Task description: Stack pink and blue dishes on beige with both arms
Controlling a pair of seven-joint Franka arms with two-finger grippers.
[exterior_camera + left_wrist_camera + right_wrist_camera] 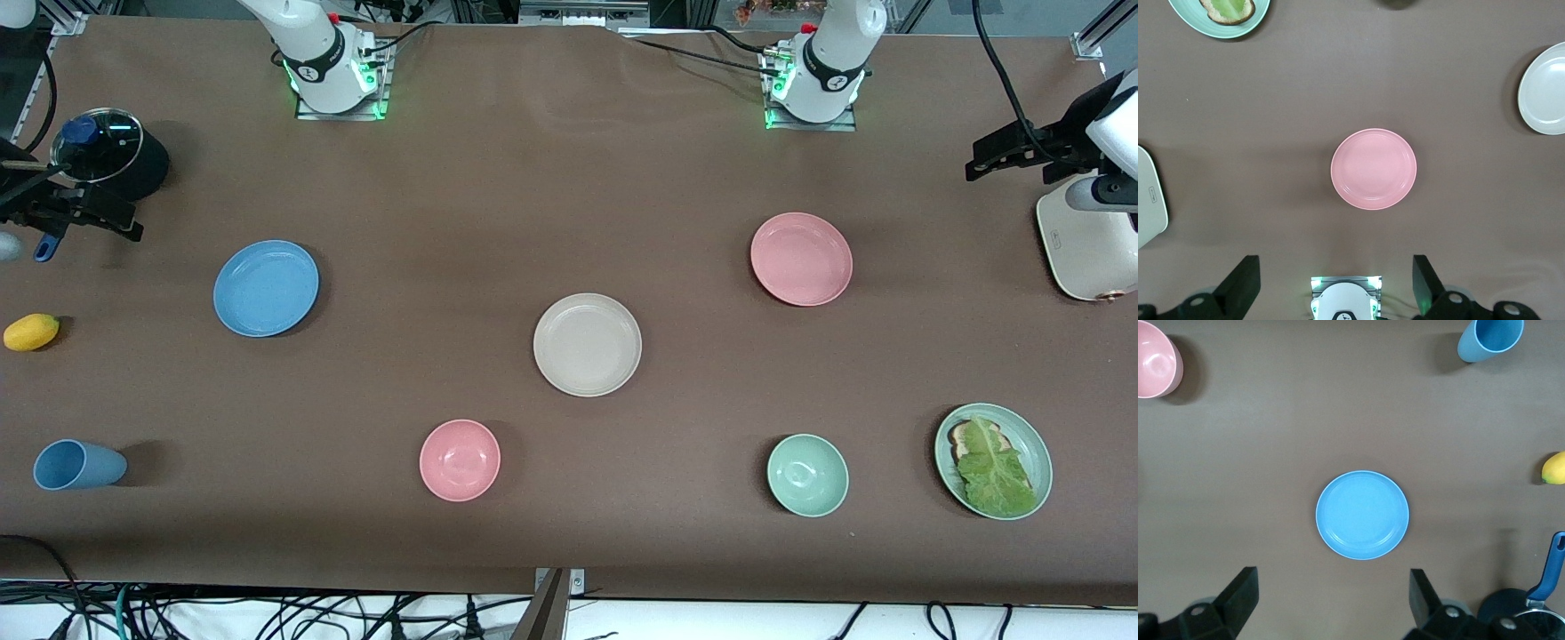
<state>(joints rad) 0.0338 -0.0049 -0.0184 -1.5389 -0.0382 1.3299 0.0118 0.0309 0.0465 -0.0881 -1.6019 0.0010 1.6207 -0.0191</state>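
Pink plate [1373, 169], blue plate [1362, 515], beige plate [587, 344] – round, flat, apart; left hand [1336, 283], right hand [1333, 603] – fingers apart

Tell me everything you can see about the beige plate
The beige plate is a wide, shallow, round dish in plain matte cream, with a low raised rim and a flat centre. It looks like plastic or ceramic. It is empty and lies flat, right side up, on the brown table near its middle, nearer the front camera than the pink plate and the blue plate. Only the table touches it.
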